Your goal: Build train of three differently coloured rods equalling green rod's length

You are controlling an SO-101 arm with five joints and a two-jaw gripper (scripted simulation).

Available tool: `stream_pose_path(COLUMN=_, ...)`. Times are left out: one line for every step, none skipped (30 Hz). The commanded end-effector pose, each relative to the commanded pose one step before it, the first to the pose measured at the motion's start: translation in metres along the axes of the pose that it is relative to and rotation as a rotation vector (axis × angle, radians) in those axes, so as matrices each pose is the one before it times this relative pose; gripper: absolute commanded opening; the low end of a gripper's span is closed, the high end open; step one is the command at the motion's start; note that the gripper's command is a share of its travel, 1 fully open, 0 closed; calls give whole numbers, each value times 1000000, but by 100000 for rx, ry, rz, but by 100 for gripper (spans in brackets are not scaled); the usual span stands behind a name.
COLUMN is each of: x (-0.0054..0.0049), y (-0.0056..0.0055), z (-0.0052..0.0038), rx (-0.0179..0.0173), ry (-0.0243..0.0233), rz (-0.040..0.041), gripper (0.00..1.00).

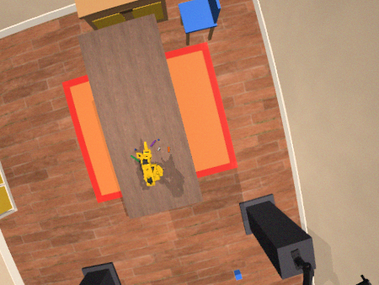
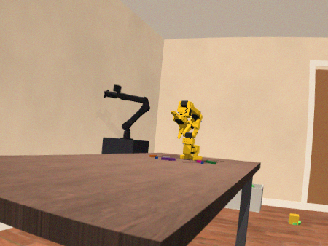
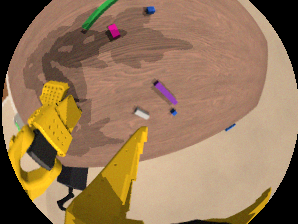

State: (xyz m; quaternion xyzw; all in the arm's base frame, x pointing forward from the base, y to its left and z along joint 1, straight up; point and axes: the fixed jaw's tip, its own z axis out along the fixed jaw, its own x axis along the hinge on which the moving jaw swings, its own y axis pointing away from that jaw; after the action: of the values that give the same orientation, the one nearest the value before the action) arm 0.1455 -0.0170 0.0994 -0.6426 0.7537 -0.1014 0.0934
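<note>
Hand: the gripper (image 1: 141, 150) (image 2: 176, 124) (image 3: 207, 159) was spread wide with nothing pinched, raised over the table (image 1: 126, 63) (image 2: 109, 182) (image 3: 215, 65).
Green rod: the measure (image 1: 135, 158) (image 2: 211, 162) (image 3: 99, 15) lay at the upper left of the wrist view.
Train: blue, grey and orange looked the fitting three (one, three and four made eight); no line was laid.
Grey rod: it (image 1: 158, 148) (image 3: 142, 113) sat below centre in the wrist view, probably light and stiff, best taken across its middle.
Orange rod: it (image 1: 168, 149) (image 2: 152, 156) was right of the grey in the top view; the wrist view did not show it.
Blue rods: one (image 1: 158, 139) (image 2: 157, 158) (image 3: 174, 112) lay by the purple rod (image 1: 153, 143) (image 2: 168, 159) (image 3: 166, 93), the other (image 1: 136, 149) (image 2: 202, 162) (image 3: 151, 10) near the magenta rod (image 2: 198, 161) (image 3: 114, 31); so short a piece would likely roll or skid if nudged.
Views: wrist and exterior showed the magenta, which I could not make out from the top; I could not pick out the grey in the exterior view.
</note>
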Motion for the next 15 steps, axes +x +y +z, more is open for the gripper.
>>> stream_pose_path(x=9014, y=-7048, z=-7211, rx=5531, ry=1498, rz=6013, gripper=100)
stream_pose_path(x=1045, y=-42, z=-1, rx=10, ry=225, rz=654, gripper=100)
stream_pose_path(x=736, y=-30, z=-1, rx=7, ry=158, rz=461, gripper=100)
stream_pose_path(x=468, y=-20, z=0, rx=4, ry=101, rz=293, gripper=100)
stream_pose_path(x=252, y=-11, z=0, rx=2, ry=54, rz=158, gripper=100)
stream_pose_path(x=97, y=-4, z=0, rx=1, ry=21, rz=61, gripper=100)
stream_pose_path(x=14, y=-1, z=0, rx=0, ry=3, rz=9, gripper=100)
stream_pose_path(x=0, y=0, z=0, rx=0, ry=0, rz=0, gripper=100)
stream_pose_path(x=0, y=0, z=0, rx=0, ry=0, rz=0, gripper=100)
stream_pose_path(x=0, y=0, z=0, rx=0, ry=0, rz=0, gripper=100)
stream_pose_path(x=0, y=0, z=0, rx=0, ry=0, rz=0, gripper=100)
stream_pose_path(x=0, y=0, z=0, rx=0, ry=0, rz=0, gripper=100)
stream_pose_path(x=0, y=0, z=0, rx=0, ry=0, rz=0, gripper=100)
stream_pose_path(x=0, y=0, z=0, rx=0, ry=0, rz=0, gripper=100)
stream_pose_path(x=0, y=0, z=0, rx=0, ry=0, rz=0, gripper=100)
